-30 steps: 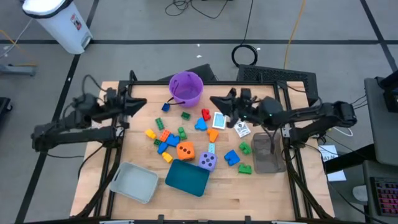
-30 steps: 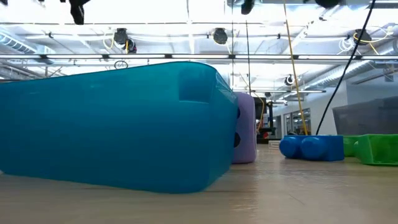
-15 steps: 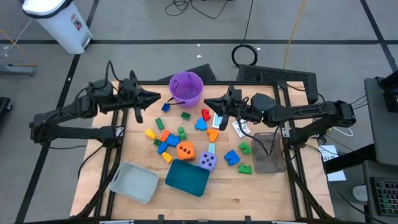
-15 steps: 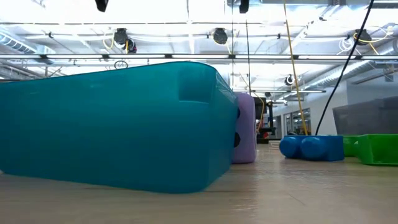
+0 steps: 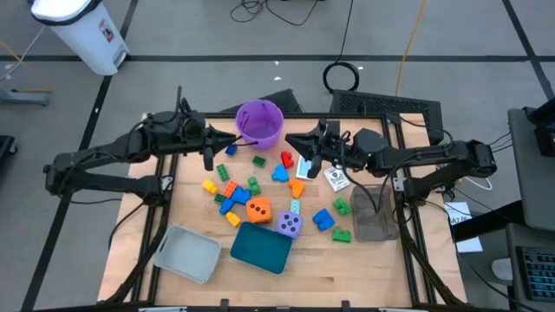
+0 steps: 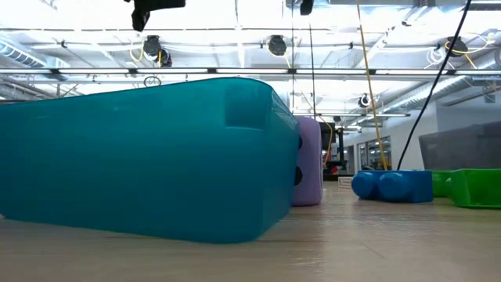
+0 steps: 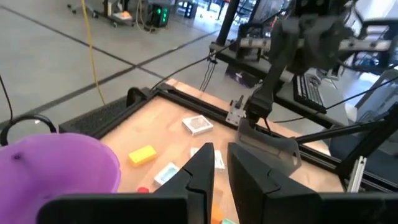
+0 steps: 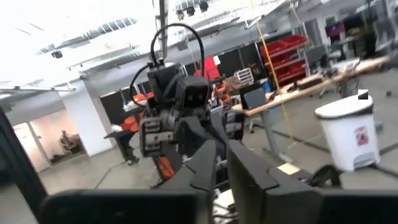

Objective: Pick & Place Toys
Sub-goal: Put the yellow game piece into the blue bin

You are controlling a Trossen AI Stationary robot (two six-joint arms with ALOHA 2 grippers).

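The toys lie in the middle of the table: an orange die (image 5: 257,209), a purple die (image 5: 289,225), many small coloured bricks (image 5: 227,195) and white-and-blue cards (image 5: 305,166). My left gripper (image 5: 227,139) hangs shut and empty above the table, just left of the purple bucket (image 5: 259,121). My right gripper (image 5: 290,140) hangs shut and empty above the table, right of the bucket and over the red bricks (image 5: 285,159). In the low view the purple die (image 6: 309,172) and a blue brick (image 6: 391,186) rest on the table.
A teal tray (image 5: 261,246) and a grey tray (image 5: 187,253) lie near the front edge. A clear tray (image 5: 375,212) stands at the right. The teal tray (image 6: 141,157) fills much of the low view. A black frame (image 5: 399,121) runs round the table.
My left gripper has gone toward the table's right edge, from the far left corner up to the purple bucket. My right gripper has shifted a little toward the left. No toy has moved.
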